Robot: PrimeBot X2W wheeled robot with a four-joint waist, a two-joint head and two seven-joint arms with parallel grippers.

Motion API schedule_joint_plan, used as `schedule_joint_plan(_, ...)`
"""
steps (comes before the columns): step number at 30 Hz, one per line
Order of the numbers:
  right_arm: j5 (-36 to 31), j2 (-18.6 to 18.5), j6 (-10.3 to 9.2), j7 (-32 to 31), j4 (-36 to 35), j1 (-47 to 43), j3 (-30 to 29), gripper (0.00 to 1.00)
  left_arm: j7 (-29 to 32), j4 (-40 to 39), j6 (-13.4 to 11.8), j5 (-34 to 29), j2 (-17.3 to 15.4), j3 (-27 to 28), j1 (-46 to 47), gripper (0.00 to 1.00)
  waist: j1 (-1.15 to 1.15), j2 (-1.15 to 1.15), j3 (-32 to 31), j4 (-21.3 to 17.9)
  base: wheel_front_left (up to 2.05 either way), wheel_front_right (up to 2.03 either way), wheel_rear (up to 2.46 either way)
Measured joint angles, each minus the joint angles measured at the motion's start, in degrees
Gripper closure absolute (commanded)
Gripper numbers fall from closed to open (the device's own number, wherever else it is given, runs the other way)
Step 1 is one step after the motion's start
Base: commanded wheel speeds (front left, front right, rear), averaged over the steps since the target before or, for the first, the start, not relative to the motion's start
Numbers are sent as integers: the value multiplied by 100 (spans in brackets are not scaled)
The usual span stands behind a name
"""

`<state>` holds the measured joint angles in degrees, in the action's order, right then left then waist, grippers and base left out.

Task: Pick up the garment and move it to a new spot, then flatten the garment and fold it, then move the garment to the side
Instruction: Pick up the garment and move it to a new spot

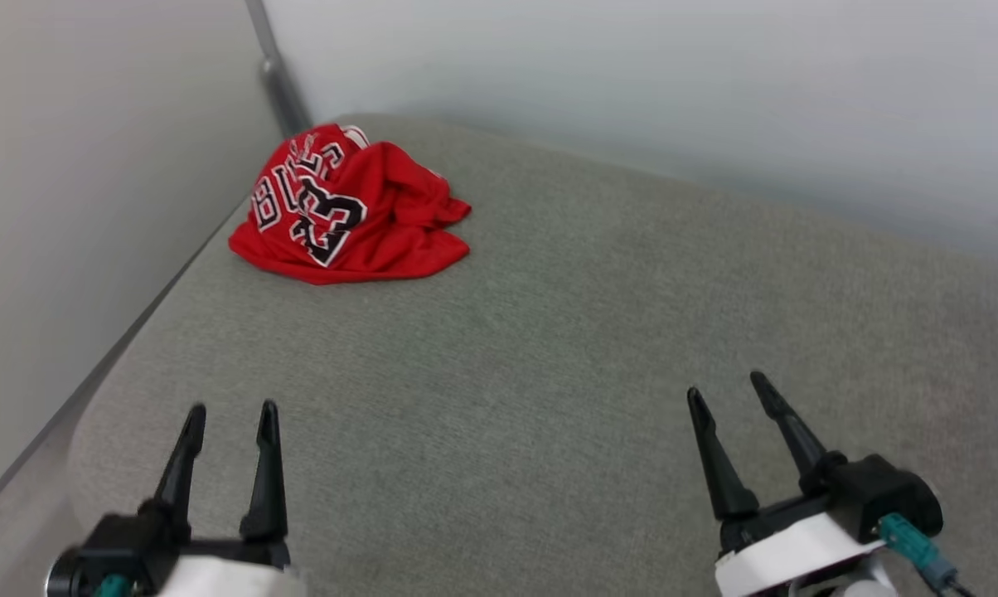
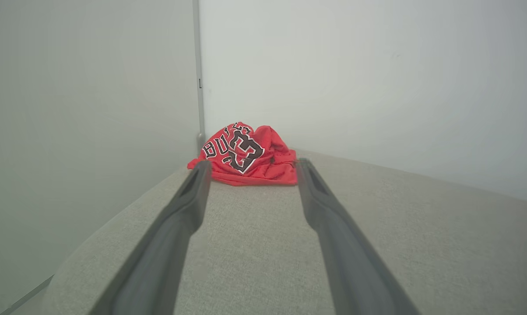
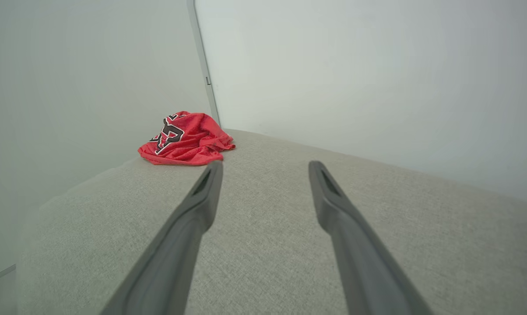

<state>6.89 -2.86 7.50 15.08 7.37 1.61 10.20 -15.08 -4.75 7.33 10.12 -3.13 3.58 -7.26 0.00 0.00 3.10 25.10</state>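
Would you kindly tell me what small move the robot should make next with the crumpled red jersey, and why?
Probably reach the open left tool forward toward the garment. It lies crumpled, untouched, in the far left corner of the grey surface. The right tool is open and empty too, but the left one is nearer and points straight at it.

Soft, even light fills all three views, bright enough to wash the pale walls (image 2: 377, 65) almost featureless. Shadows are faint: just a thin dark rim under the jersey (image 1: 350, 207) on the tabletop (image 1: 549, 332). There is no glare. The head view is slightly soft throughout (the jersey lettering is legible all the same). In the wrist views the left tool (image 2: 253, 162) and right tool (image 3: 266, 164) blur toward the lens, the frame corners dim a little, and the tabletop weave reads clearly.
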Motion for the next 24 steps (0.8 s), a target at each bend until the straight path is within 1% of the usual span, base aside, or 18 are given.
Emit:
schedule_joint_plan(3, -96, 0, 0, 0, -178, 154, -104, 0, 0, 97, 7, 281, -286, -123, 441, 0, 0, 0, 290, -112, 0, 0, 0)
schedule_joint_plan(5, -250, 0, 0, 0, -276, 252, -148, 0, 0, 244, 7, 555, -590, -160, 833, 0, 1, 0, 511, -194, 0, 0, 0)
schedule_joint_plan(8, -459, -16, 0, 0, -408, 373, -147, 0, -2, 526, 7, 925, -1192, -272, 1480, 0, 1, 0, 864, -336, 0, 0, 0)
schedule_joint_plan(10, -577, -58, 1, 0, -523, 472, -157, 0, 18, 869, 8, 1282, -1707, -417, 1961, 0, 1, 0, 1112, -439, 0, 0, 0)
schedule_joint_plan(11, -600, -85, 1, 0, -573, 520, -190, 0, 132, 1037, 7, 1492, -1960, -477, 2224, 0, 1, 0, 1233, -492, 0, 0, 0)
schedule_joint_plan(14, -644, -162, 0, 0, -794, 632, -248, 0, 581, 1471, 7, 2093, -2852, -711, 3105, 0, 2, 0, 1595, -663, 0, 0, 0)
schedule_joint_plan(16, -668, -204, 0, 0, -933, 702, -247, 0, 1055, 1690, 7, 2671, -3428, -940, 3594, 0, 2, 0, 1814, -790, 0, 0, 0)
schedule_joint_plan(19, -717, -244, 1, -7, -1162, 821, -359, 0, 1923, 1985, 7, 3599, -4095, -1267, 4278, 0, 2, 0, 2156, -969, 0, 0, 0)
schedule_joint_plan(22, -749, -292, 0, -25, -1289, 840, -412, 0, 2958, 2308, 8, 4386, -4618, -1629, 4820, 0, 2, 0, 2473, -1135, 0, 0, 0)
schedule_joint_plan(24, -773, -310, 0, -45, -1344, 841, -411, 0, 3539, 2517, 8, 4864, -4802, -1780, 5098, 0, 2, 0, 2657, -1236, 0, 0, 0)
